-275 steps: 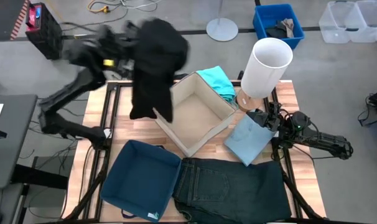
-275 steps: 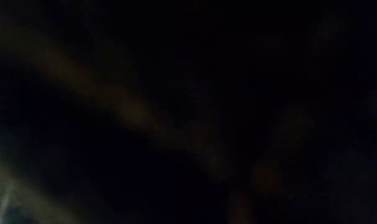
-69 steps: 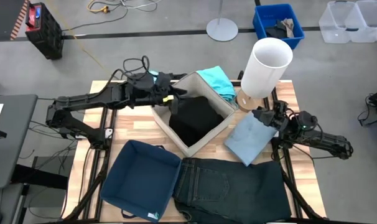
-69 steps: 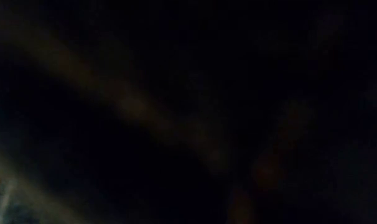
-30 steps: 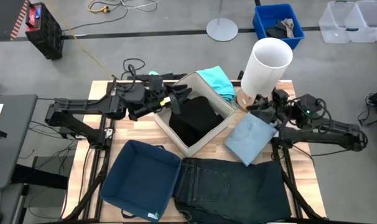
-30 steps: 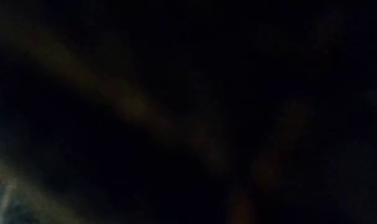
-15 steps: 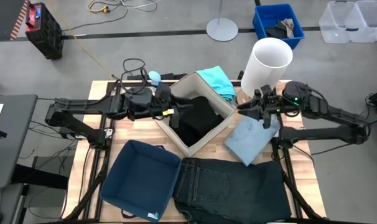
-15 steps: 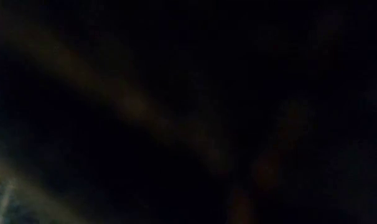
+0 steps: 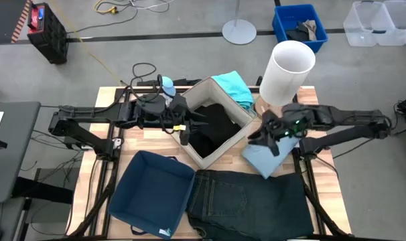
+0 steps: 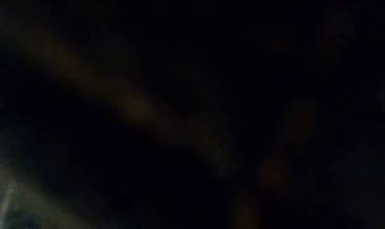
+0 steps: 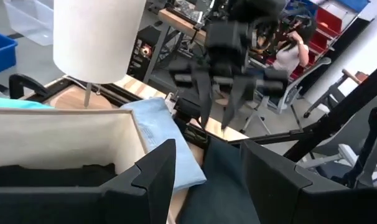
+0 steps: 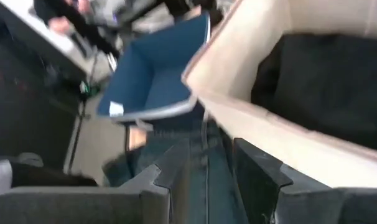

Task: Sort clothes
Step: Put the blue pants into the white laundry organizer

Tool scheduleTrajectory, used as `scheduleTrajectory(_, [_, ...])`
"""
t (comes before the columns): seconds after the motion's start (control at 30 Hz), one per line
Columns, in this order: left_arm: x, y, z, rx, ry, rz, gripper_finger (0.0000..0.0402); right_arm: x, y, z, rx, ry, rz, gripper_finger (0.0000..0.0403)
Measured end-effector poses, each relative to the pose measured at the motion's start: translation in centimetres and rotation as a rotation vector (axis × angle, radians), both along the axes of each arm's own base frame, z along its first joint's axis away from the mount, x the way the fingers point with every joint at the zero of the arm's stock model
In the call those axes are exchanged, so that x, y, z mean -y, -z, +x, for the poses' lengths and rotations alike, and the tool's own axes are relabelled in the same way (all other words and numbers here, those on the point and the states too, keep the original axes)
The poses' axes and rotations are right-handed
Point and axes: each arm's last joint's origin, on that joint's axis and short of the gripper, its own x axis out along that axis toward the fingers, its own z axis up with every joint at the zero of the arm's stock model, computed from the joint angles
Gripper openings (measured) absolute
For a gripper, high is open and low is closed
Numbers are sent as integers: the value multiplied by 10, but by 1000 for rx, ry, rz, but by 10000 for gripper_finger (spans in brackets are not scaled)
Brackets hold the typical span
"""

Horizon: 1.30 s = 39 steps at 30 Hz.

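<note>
The black garment (image 9: 213,127) lies inside the beige fabric box (image 9: 238,137). Behind the box, the turquoise garment (image 9: 233,86) rests on the table against the box's far wall. The pale blue garment (image 9: 270,157) lies flat to the right of the box, and the dark jeans (image 9: 250,201) are spread along the near edge. My left gripper (image 9: 189,129) hovers open over the box's left wall. My right gripper (image 9: 265,137) hangs open above the pale blue garment's corner nearest the box, fingers slanting down (image 11: 216,99) to the left, with nothing between them.
An empty navy fabric box (image 9: 153,191) stands at the near left, beside the jeans. A tall white lamp (image 9: 287,70) on a wooden base stands at the far right, close behind my right arm. Bare wooden tabletop (image 9: 139,137) shows left of the beige box.
My right gripper has shifted a little toward the left and the near edge, and now stands over the pale blue garment's corner next to the beige box. My left gripper has come well down and toward the near edge, to above the box's left wall. The black garment has moved from my left gripper into the beige box.
</note>
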Motion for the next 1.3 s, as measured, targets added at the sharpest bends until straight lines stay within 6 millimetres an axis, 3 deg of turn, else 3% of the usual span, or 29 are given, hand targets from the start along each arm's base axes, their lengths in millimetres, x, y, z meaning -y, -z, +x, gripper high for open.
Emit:
scheduleTrajectory(0.13, [-2, 0, 0, 3, -66, -18, 173, -8, 17, 8, -139, -73, -64, 143])
scheduleTrajectory(0.3, [-4, 2, -1, -1, -170, -29, 173, -12, 36, 0, -377, -123, -103, 143])
scheduleTrajectory(0.53, [-8, 2, -1, 6, -196, -51, 173, -28, 43, 1, -424, -255, -175, 145])
scheduleTrajectory(1.0, [-8, 2, -1, 9, -213, -52, 173, -91, 105, 37, -650, -465, -283, 230])
scheduleTrajectory(1.3, [-7, 2, -1, 2, -187, -41, 173, -108, 144, 64, -714, -438, -349, 234])
